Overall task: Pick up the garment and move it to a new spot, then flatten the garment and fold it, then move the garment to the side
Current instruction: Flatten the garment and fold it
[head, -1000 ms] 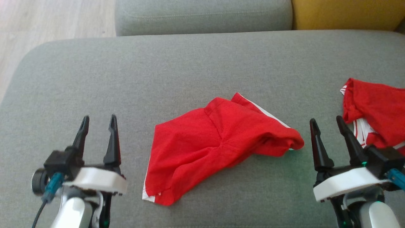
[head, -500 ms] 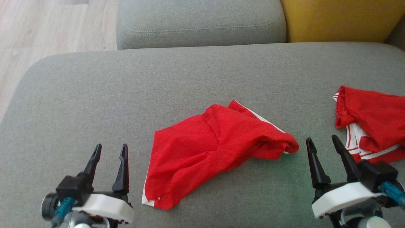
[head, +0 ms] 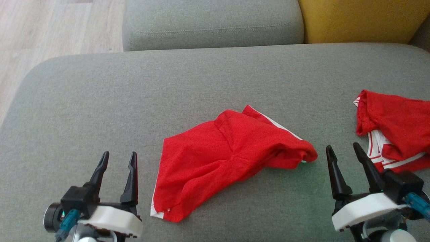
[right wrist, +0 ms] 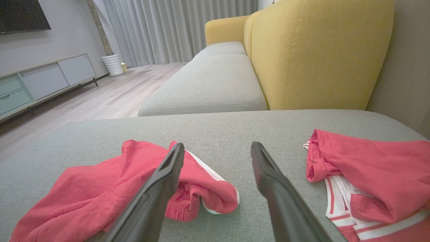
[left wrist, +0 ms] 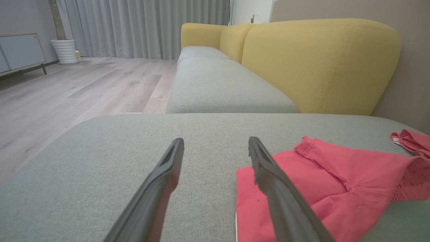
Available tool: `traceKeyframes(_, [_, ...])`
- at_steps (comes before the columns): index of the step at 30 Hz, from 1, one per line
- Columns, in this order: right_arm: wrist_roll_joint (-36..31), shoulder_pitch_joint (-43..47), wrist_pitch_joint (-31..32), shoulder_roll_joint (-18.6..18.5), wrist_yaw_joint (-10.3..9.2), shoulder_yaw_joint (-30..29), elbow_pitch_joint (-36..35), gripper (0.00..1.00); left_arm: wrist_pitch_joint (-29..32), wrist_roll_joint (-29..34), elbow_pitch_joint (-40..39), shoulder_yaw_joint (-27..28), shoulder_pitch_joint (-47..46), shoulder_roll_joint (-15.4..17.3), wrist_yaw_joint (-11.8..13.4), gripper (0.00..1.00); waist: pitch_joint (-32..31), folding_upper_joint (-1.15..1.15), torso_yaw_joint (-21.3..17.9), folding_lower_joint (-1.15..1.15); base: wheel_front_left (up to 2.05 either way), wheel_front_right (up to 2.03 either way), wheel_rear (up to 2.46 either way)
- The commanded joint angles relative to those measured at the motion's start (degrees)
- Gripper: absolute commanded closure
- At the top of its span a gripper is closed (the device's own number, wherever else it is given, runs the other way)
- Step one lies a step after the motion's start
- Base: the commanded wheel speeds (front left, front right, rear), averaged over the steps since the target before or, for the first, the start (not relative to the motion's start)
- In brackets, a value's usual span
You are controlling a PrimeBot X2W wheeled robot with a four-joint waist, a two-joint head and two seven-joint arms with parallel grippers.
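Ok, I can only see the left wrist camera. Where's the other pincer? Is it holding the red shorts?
Observer: No. The right pincer is open and empty, beside the bunched end of the red shorts, on the opposite side from yours.
Operator: What's the red bit at my right edge?
Observer: A second red garment with white stripes, crumpled, lying apart from the shorts on the grey cushion.
Operator: Is my pincer touching the shorts?
Observer: No. From the head camera, the left pincer is open, with bare cushion between it and the shorts.
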Motion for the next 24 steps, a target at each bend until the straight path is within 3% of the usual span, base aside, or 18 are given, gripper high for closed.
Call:
traceKeyframes(1, [-0.14, -1.46, 0.18, -0.23, 0.37, 1.13, -2.32, 0.00, -0.24, 0.33, -2.07, 1.75, -2.60, 1.30, 0.50, 0.00, 0.10, 0.00, 0.05, 0.00, 0.00, 0.00, 0.00])
traceKeyframes(16, [-0.72, -2.67, 0.91, -0.50, 0.37, 4.07, -2.04, 0.00, -0.46, 0.42, -2.43, 1.42, -4.10, 1.19, 0.53, 0.00, 1.14, 0.00, 0.93, 0.00, 0.00, 0.00, 0.00])
traceKeyframes(24, [0.64, -9.92, 5.57, -6.80, 0.37, 25.40, 3.81, 0.00, -0.71, 1.71, -2.99, 0.06, -8.26, -0.16, -0.41, 0.00, 4.84, 0.00, 6.07, 0.00, 0.00, 0.00, 0.00])
